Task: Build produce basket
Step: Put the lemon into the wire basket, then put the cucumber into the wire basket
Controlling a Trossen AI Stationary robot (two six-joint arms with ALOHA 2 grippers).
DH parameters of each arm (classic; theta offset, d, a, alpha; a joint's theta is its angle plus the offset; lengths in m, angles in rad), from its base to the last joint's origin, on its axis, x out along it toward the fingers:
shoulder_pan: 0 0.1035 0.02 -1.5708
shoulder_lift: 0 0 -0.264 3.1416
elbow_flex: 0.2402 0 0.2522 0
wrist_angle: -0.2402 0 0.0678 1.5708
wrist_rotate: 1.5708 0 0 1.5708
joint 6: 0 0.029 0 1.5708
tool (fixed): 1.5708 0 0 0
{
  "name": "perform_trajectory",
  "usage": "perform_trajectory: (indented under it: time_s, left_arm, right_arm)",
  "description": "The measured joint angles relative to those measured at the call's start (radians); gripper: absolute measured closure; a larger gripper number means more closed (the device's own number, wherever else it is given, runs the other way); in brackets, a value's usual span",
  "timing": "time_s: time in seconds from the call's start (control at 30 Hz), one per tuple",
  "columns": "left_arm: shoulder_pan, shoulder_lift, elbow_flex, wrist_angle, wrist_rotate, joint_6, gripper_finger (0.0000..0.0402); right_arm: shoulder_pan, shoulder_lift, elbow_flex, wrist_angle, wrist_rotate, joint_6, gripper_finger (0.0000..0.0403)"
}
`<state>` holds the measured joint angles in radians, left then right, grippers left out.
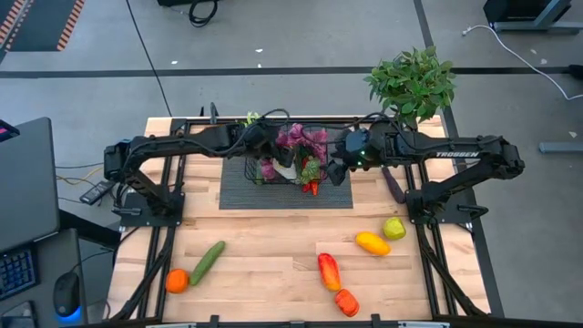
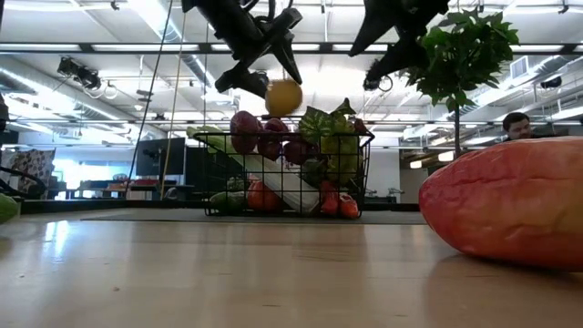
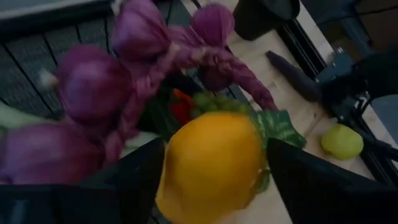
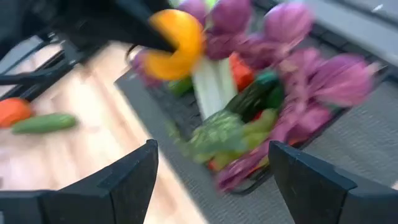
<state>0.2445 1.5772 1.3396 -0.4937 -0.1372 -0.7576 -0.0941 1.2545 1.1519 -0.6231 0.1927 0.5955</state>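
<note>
The black wire basket (image 1: 284, 173) (image 2: 291, 187) stands on a dark mat, heaped with purple bulbs (image 3: 87, 81), green grapes, a pale leek and red pieces. My left gripper (image 1: 284, 157) (image 2: 271, 80) (image 3: 214, 165) hovers over the heap, letting go of a yellow-orange fruit (image 2: 283, 97) (image 3: 211, 165) (image 4: 177, 40). My right gripper (image 1: 333, 171) (image 2: 373, 71) (image 4: 211, 180) hangs open over the basket's right end and touches nothing. My left gripper has the yellow-orange fruit between its opening fingers, one on each side. The fingers slant down from above and from the table's left. The fruit (image 2: 283, 97) sits at their free ends, lifted clear just above the heaped produce.
On the bare wood near the front lie a cucumber (image 1: 207, 261), an orange (image 1: 177, 281), a yellow fruit (image 1: 372, 242), a green fruit (image 1: 393, 228) and two red peppers (image 1: 329, 271) (image 1: 346, 302). A dark eggplant (image 1: 392, 184) lies by the right arm's base. A potted plant (image 1: 412, 84) stands at the far right corner.
</note>
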Motion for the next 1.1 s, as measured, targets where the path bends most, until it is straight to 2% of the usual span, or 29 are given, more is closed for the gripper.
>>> perform_trajectory:
  time_s: [0.17,0.3,0.4,0.5,0.6,0.7,0.87,1.1]
  left_arm:
    - [0.018,0.000,0.000,0.011,0.001,0.056,0.0042]
    - [0.014,0.000,0.000,-0.007,0.017,0.159,0.0006]
    - [0.013,-0.007,0.000,-0.066,0.123,0.167,0.0010]
    - [0.014,-0.036,0.000,-0.130,0.285,0.163,0.0011]
    - [0.012,-0.068,0.000,-0.230,0.379,0.158,0.0011]
    - [-0.002,-0.108,0.000,-0.323,0.395,0.136,0.0012]
    - [-0.025,-0.156,0.000,-0.395,0.375,0.195,0.0012]
    - [-0.110,-0.185,0.000,-0.555,0.376,0.097,0.0012]
  right_arm:
    - [0.030,-0.002,0.000,-0.040,-0.043,0.105,0.0096]
    - [0.055,-0.003,0.000,-0.103,0.056,0.144,0.0096]
    - [0.063,-0.003,0.000,-0.151,0.122,0.239,0.0096]
    - [0.073,-0.003,0.000,-0.162,0.127,0.276,0.0096]
    - [0.085,0.002,0.000,-0.188,0.110,0.313,0.0096]
    - [0.102,0.006,0.000,-0.260,0.079,0.385,0.0096]
    - [0.154,0.035,0.000,-0.399,0.063,0.427,0.0096]
    - [0.239,0.068,0.000,-0.470,-0.058,0.478,0.0096]
